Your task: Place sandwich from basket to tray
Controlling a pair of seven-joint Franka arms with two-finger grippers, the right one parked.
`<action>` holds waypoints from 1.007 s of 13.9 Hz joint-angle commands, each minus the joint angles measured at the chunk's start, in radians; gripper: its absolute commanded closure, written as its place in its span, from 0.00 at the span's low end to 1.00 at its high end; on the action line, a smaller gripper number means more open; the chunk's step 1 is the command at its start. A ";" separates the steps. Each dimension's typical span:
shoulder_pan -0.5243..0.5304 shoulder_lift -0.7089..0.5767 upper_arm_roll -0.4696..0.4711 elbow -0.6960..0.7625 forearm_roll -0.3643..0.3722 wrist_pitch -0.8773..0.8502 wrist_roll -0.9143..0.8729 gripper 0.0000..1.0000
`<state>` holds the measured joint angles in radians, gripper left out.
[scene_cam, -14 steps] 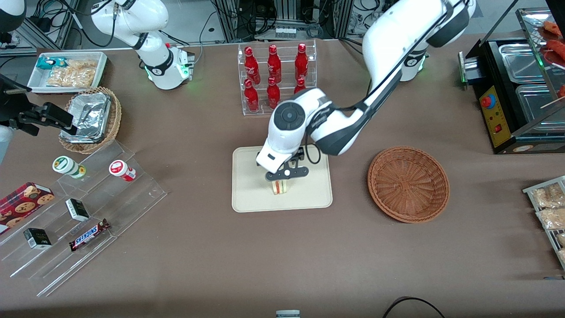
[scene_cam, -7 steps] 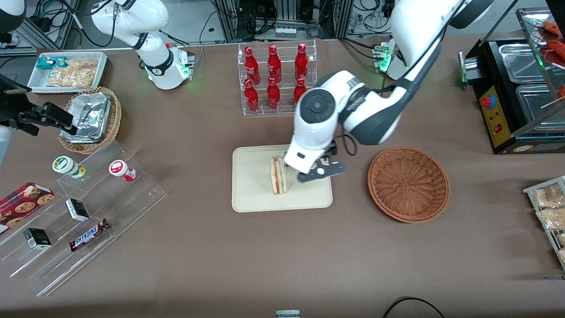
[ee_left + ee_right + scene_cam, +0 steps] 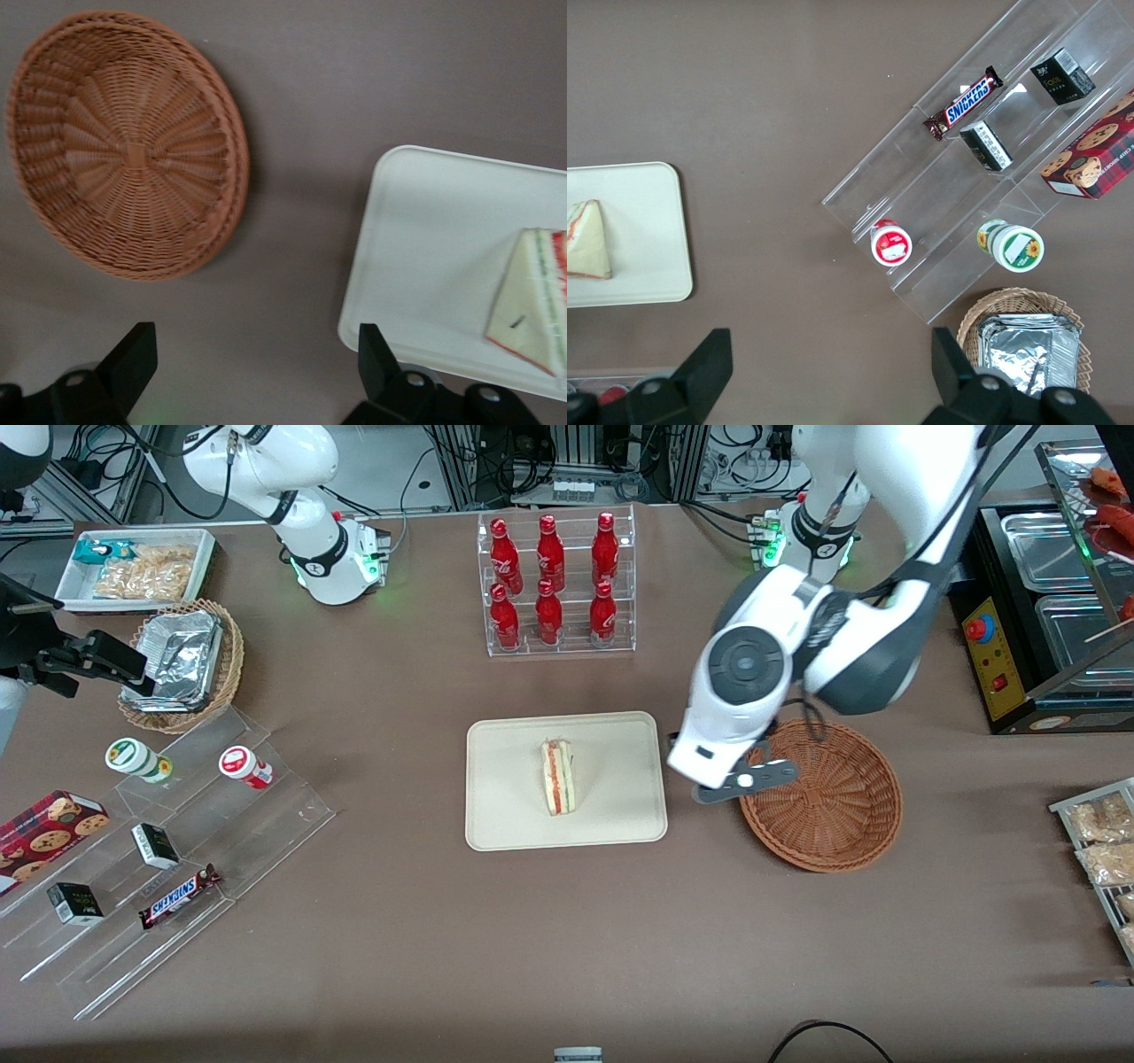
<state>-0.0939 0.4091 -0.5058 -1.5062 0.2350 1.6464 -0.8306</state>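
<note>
We are seeing the sandwich (image 3: 558, 777) lying on the tray (image 3: 505, 815), near its middle. The end effector (image 3: 742, 781) is hanging over the bench (image 3: 567, 939) between tray and basket (image 3: 820, 794), fingers (image 3: 131, 361) spread wide, gripping nothing. The basket is holding nothing.

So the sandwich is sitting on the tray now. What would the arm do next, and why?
Probably just draw back and park. The sandwich already stands on the tray, and the basket holds nothing. The hand is open, holds nothing, and hangs above the table between tray and basket, so nothing seems left to carry.
</note>
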 commanded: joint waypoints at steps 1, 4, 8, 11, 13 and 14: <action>0.071 -0.114 -0.008 -0.118 -0.009 0.004 0.089 0.00; 0.153 -0.182 -0.008 -0.170 -0.074 0.000 0.212 0.00; 0.229 -0.276 0.051 -0.206 -0.157 -0.095 0.460 0.00; 0.223 -0.338 0.151 -0.203 -0.178 -0.172 0.635 0.00; 0.220 -0.369 0.209 -0.200 -0.180 -0.195 0.724 0.00; 0.212 -0.383 0.237 -0.198 -0.184 -0.195 0.751 0.00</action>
<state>0.1250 0.0828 -0.3115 -1.6739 0.0738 1.4578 -0.1468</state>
